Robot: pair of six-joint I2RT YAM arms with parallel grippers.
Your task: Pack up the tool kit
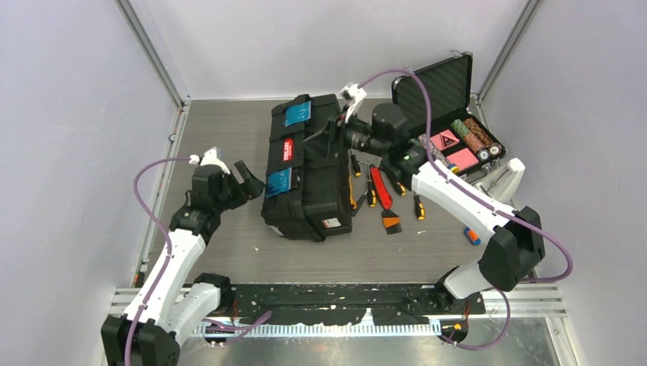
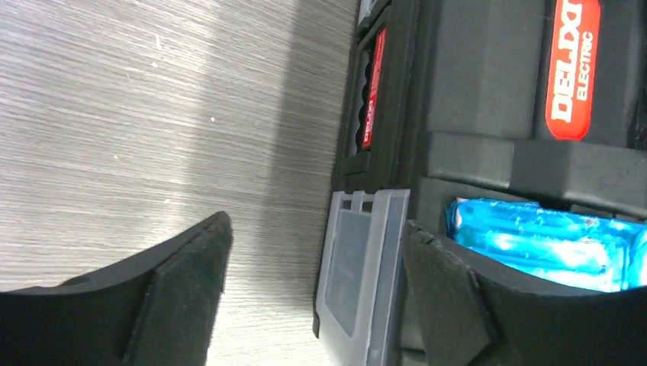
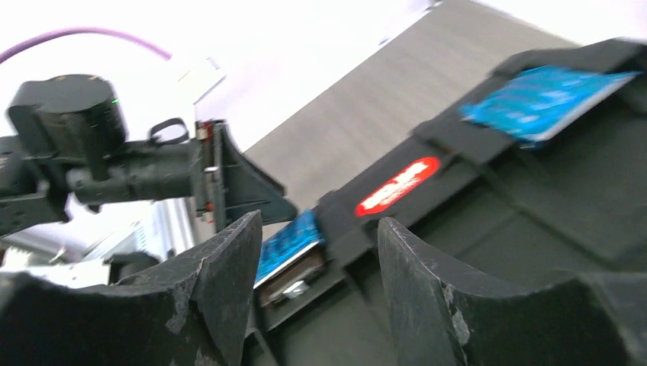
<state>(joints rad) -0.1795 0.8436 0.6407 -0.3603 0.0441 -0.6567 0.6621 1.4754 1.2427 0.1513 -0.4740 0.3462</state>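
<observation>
The black toolbox (image 1: 309,164) lies in the middle of the table, with two blue latches (image 1: 297,113) and a red label (image 1: 288,148) on its left face. My left gripper (image 1: 248,179) is open beside the near blue latch. In the left wrist view its fingers (image 2: 183,290) straddle a grey clear flap (image 2: 362,274) on the box edge, next to the blue latch (image 2: 542,240). My right gripper (image 1: 336,137) is open and empty above the box's right side (image 3: 534,213). Yellow and black screwdrivers (image 1: 371,187) and a red hand tool (image 1: 381,191) lie on the table right of the box.
An open foam-lined black case (image 1: 458,130) with poker chips stands at the back right. A small blue object (image 1: 473,236) lies near the right arm. Metal frame posts and walls close in the table on both sides.
</observation>
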